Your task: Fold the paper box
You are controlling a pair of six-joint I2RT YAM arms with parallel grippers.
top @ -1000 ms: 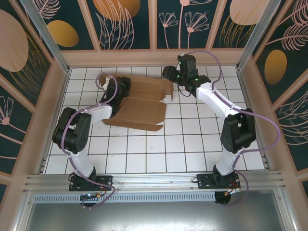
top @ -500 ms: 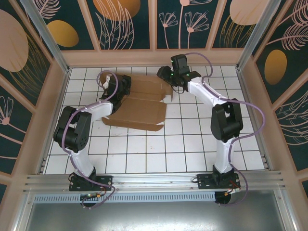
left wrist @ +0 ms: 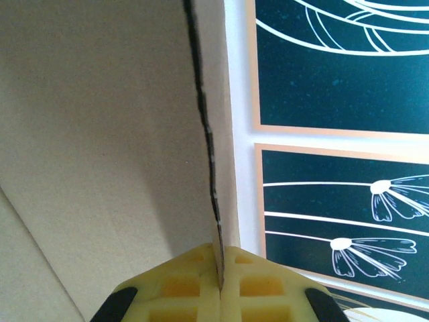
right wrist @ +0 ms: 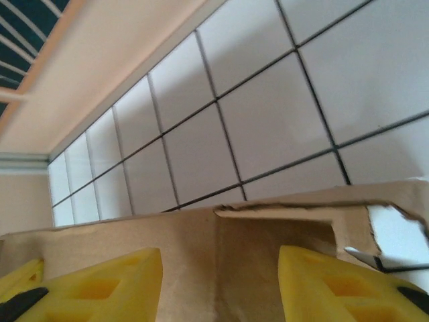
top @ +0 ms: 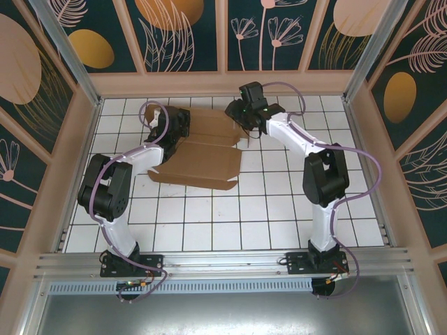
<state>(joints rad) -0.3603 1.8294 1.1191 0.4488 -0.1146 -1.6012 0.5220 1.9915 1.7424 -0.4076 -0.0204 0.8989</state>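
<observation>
Top view: the paper box (top: pixel 199 159), a partly folded brown sheet, is shown lying on the tiled table (top: pixel 279 209), left of centre in the upper half of the frame. Its far edge is clamped between the closed left jaws. At its upper right corner the right jaws are held apart; a cardboard flap is seen just beyond their yellow fingers (right wrist: pixel 100 288).

No legible writing anywhere (paper box (top: pixel 202 162) plain brown).

Plain brown paper box (top: pixel 202 164), partly folded die-cut sheet, far flaps raised, lying far-left on tiled table (top: pixel 279 209)
</observation>
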